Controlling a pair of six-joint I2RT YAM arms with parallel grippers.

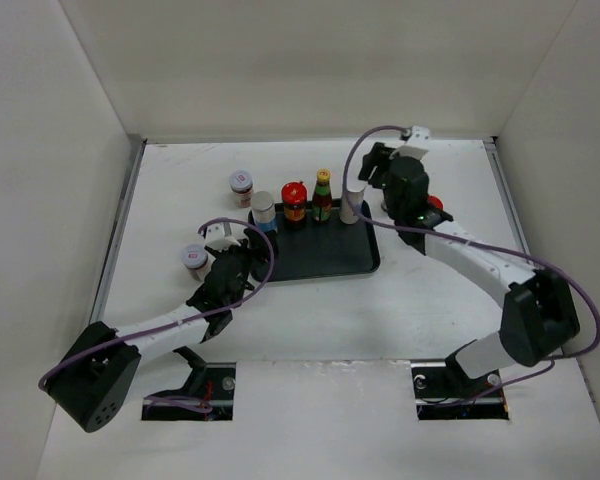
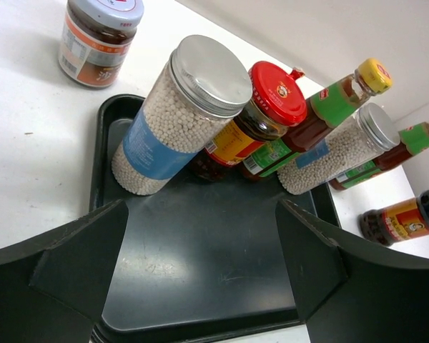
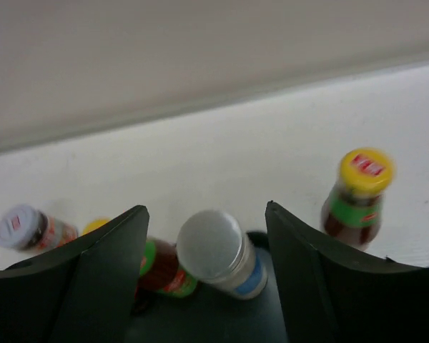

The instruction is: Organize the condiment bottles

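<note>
A black tray holds a row along its back edge: a silver-capped shaker, a red-lidded jar, a yellow-capped sauce bottle and a second shaker. My left gripper is open and empty over the tray's left edge; its wrist view shows the row, from the shaker to the jar. My right gripper is open above the second shaker, not touching it. A second yellow-capped bottle stands off the tray beside it.
One white-lidded jar stands behind the tray's left corner, another left of the tray by my left arm. A second red-lidded jar stands right of the tray, partly hidden by my right arm. White walls enclose the table.
</note>
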